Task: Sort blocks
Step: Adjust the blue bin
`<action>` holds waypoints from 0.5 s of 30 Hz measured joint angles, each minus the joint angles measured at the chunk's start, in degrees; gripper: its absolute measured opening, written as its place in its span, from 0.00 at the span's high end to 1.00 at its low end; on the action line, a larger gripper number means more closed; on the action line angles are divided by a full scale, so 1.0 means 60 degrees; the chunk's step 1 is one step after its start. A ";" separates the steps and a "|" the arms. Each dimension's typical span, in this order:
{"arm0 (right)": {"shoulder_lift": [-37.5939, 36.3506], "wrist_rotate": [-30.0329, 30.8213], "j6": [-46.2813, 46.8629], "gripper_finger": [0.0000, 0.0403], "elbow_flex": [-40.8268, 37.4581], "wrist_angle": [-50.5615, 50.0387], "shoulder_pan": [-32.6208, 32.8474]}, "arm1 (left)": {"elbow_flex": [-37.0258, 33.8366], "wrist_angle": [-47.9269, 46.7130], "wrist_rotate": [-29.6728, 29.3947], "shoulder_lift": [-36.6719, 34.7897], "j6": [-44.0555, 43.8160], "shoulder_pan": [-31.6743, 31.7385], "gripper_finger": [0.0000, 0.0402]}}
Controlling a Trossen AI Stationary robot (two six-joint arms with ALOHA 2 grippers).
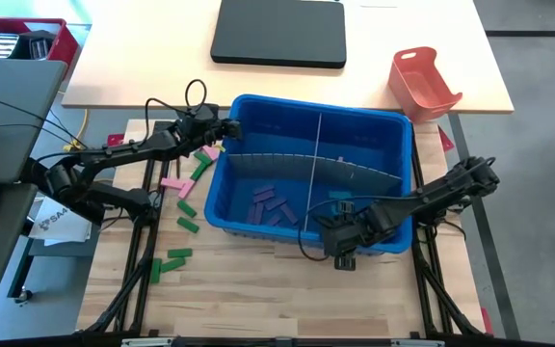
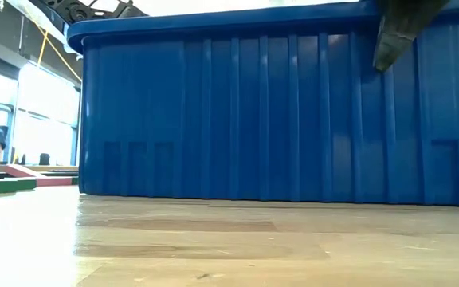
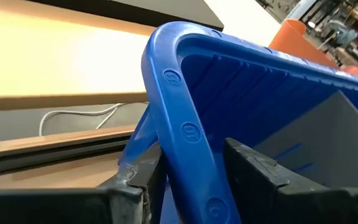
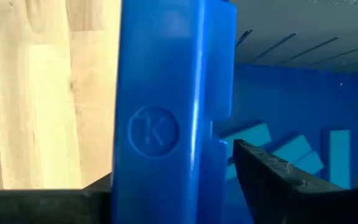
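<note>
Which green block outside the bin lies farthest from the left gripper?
The green block at the table's front, just past another green block. The other greens lie nearer the left gripper, which is at the blue bin's back corner.

I work in what looks like a lab or workshop: my wooden bench [image 1: 287, 299] sits on a dark metal frame over bare grey floor, cables [image 1: 75, 130] trail beside it, a pale desk [image 1: 287, 82] holds a closed laptop [image 1: 278, 33], and an industrial hall shows beyond.
</note>
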 joint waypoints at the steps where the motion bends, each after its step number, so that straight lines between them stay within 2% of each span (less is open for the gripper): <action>1: 0.0013 0.0050 -0.0020 0.55 0.0059 -0.0073 0.0010 | 0.0010 0.0009 -0.0002 -0.0021 -0.0081 -0.0031 0.67; 15: 0.0052 0.1256 -0.0970 0.55 0.0985 -0.2160 -0.0067 | 0.0324 0.0131 -0.0263 -0.0830 0.0108 -0.0226 0.69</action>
